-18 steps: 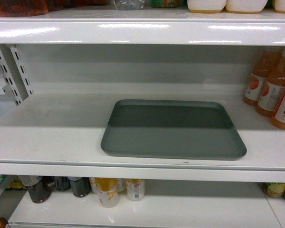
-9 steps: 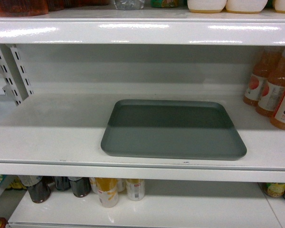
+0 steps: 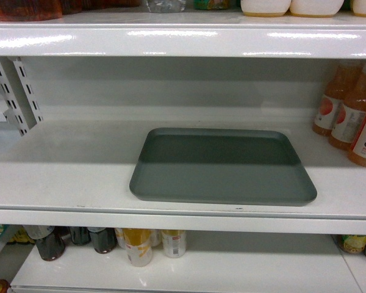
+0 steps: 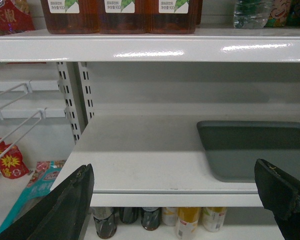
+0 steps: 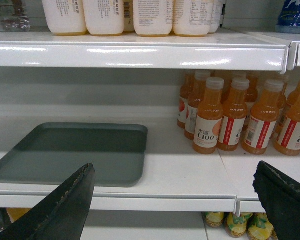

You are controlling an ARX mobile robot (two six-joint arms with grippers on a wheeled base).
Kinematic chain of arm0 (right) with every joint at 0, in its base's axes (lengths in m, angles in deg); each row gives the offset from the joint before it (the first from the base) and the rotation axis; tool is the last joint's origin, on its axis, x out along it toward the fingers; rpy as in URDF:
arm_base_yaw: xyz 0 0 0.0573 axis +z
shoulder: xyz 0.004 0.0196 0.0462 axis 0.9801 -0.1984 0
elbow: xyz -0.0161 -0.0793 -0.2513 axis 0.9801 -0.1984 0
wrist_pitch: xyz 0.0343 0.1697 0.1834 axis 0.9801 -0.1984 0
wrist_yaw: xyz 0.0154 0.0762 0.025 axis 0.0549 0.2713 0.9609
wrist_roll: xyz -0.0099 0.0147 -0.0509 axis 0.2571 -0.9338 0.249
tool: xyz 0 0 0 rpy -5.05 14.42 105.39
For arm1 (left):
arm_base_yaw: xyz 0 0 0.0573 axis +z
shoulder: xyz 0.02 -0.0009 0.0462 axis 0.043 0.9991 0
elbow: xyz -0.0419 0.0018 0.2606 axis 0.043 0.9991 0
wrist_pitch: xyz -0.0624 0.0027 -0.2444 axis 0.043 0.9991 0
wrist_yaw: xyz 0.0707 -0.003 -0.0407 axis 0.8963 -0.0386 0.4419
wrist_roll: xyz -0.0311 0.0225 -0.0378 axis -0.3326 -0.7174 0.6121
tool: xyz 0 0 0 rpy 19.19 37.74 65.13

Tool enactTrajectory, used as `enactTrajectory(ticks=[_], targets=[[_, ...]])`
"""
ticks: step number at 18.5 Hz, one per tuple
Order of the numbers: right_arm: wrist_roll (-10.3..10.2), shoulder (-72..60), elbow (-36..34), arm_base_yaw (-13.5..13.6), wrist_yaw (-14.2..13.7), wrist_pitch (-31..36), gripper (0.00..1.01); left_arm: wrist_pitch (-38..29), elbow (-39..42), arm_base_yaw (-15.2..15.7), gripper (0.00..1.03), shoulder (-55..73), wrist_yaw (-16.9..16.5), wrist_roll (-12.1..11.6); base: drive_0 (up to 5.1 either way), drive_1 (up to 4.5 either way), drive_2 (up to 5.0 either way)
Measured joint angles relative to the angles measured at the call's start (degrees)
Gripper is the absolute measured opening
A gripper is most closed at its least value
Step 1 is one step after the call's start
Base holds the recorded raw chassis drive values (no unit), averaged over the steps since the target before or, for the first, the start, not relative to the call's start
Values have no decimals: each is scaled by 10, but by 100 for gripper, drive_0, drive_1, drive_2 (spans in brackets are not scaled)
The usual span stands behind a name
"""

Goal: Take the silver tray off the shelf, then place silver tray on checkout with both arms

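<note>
Approaching is the step in hand: neither arm has reached the silver tray (image 3: 222, 166), which lies flat and empty on the shelf (image 3: 67, 177), near its front lip and right of centre. The left gripper (image 4: 180, 200) and right gripper (image 5: 182, 200) both stand wide open, holding nothing. Judgement: each should close on an opposite short rim at level height, lifting together to avoid tilt. Orange juice bottles (image 5: 232, 117) crowd the shelf's right end; the right arm needs clearance there.
</note>
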Motion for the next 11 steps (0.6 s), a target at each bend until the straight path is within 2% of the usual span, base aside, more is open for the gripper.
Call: enactTrajectory(ticks=[5,6,7,8,9,10,11], targets=[[0,0,0,0,0,0,98,0,0,0,98,0,0,0,0,0,0],[0,0,0,0,1,-2,98,14,-2,-4,98,3,12,1,0,0,0],[16,-36,21,-3,34,-65,98,96,-38,-54,98,66,126,25,0,0,0],[19,-50,24,-3,35,-64,98,101,-46,-64,98,83,146,28,0,0,0],[27,-97,32,6,35,-49,98,90,-60,-82,98,143,185,34,0,0,0],[29,-155,45,17,44,-25,98,52,-70,-87,98,207,209,37,0,0,0],[31,-229,60,28,51,23,98,0,-77,-67,98,299,207,44,0,0,0]])
